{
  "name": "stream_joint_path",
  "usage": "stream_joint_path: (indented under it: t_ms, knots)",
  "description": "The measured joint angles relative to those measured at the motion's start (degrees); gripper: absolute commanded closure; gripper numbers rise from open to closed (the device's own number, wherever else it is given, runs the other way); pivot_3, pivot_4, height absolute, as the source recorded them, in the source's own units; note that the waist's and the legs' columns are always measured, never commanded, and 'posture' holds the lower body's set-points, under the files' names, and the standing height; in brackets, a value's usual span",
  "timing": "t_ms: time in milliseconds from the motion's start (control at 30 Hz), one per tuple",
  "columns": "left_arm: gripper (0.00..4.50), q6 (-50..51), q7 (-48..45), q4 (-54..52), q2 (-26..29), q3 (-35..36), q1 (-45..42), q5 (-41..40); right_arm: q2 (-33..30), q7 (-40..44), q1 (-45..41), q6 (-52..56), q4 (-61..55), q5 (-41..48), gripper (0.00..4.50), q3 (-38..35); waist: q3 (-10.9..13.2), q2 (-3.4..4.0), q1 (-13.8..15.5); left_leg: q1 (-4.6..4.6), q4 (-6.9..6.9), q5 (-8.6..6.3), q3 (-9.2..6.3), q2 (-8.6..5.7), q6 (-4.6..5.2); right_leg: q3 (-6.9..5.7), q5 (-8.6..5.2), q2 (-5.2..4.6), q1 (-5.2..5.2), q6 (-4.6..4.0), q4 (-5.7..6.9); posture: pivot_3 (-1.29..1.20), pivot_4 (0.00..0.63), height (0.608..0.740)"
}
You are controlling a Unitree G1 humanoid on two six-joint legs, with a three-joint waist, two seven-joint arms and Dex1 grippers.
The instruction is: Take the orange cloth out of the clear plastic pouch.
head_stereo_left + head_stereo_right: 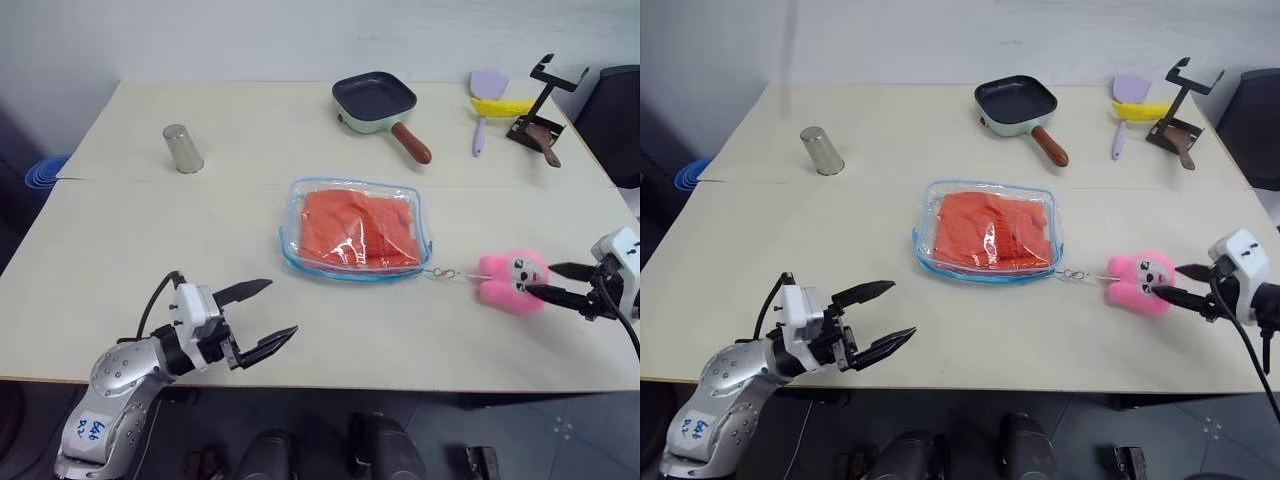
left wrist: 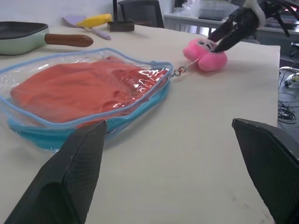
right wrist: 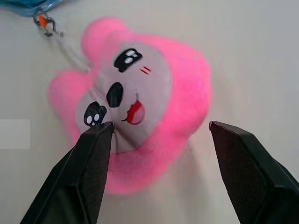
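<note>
Orange cloth (image 1: 358,228), folded flat, sits sealed inside the pouch (image 1: 296,222), a soft clear bag with blue zip trim lying ahead of your left jaws (image 1: 268,312), which gape wide and hold nothing. Your right jaws (image 1: 553,282) stand apart around the fuzzy pink plush (image 1: 512,282) chained to the zip, gripping nothing. You're at the opening step, I'd judge: next, close on the plush and draw the zip.

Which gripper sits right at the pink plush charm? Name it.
The right gripper: its open fingers point at the pink plush charm chained to the clear plastic pouch. The left gripper hovers open at the table's near edge, away from it.
</note>
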Motion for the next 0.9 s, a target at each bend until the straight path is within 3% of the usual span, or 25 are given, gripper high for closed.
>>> stream_joint_path:
  t_ms: [267,500,633,733,833,900]
  knots:
    - [0.00,-0.78,-0.38,1.65,-0.05,-0.43,-0.79,0.77,4.72,4.56,-4.24,5.27,-0.14,3.29,4.42,0.28,0.00,-0.01,0.36,-0.02,0.00,-0.01,-0.05,0.01,-0.04,-0.03,0.00,0.00,0.02,0.00,-0.03,0.00,0.150,0.740]
    - [0.00,-0.74,0.17,0.63,-0.01,0.79,3.35,0.76,2.75,9.76,1.28,25.59,-23.99,17.87,4.47,-0.25,0.09,0.12,0.50,-0.07,0.00,-0.04,-0.12,0.03,-0.04,-0.03,0.00,-0.02,-0.01,0.00,-0.07,0.00,0.150,0.740]
    - [0.00,-0.52,0.28,-0.66,0.08,0.85,3.49,0.70,5.93,6.77,0.02,27.04,-34.40,21.36,4.47,0.53,0.08,0.11,0.55,-0.10,-0.01,-0.07,-0.16,0.03,-0.09,-0.05,0.00,-0.01,-0.03,0.00,-0.11,0.00,0.150,0.740]
    - [0.00,0.09,0.61,-0.70,0.17,1.73,3.59,0.67,10.87,5.28,0.01,23.17,-37.49,19.47,4.47,5.69,0.09,0.09,0.52,-0.19,-0.02,-0.07,-0.18,0.02,-0.08,-0.07,0.00,-0.01,-0.07,0.00,-0.14,0.00,0.150,0.740]
    - [0.00,0.70,0.82,-0.80,0.18,1.77,3.54,0.64,17.54,3.30,-0.10,10.05,-33.89,9.43,4.47,13.76,0.08,0.05,0.43,-0.19,0.00,-0.07,-0.15,-0.02,-0.08,-0.07,0.00,-0.02,-0.08,0.00,-0.12,0.00,0.150,0.740]
    - [0.00,1.20,0.91,-0.88,0.18,1.71,3.47,0.64,23.48,1.66,-0.56,1.22,-28.16,5.40,4.47,15.14,0.10,0.06,0.42,-0.20,0.00,-0.05,-0.14,-0.06,-0.07,-0.07,0.00,-0.02,-0.11,0.01,-0.08,0.00,0.150,0.740]
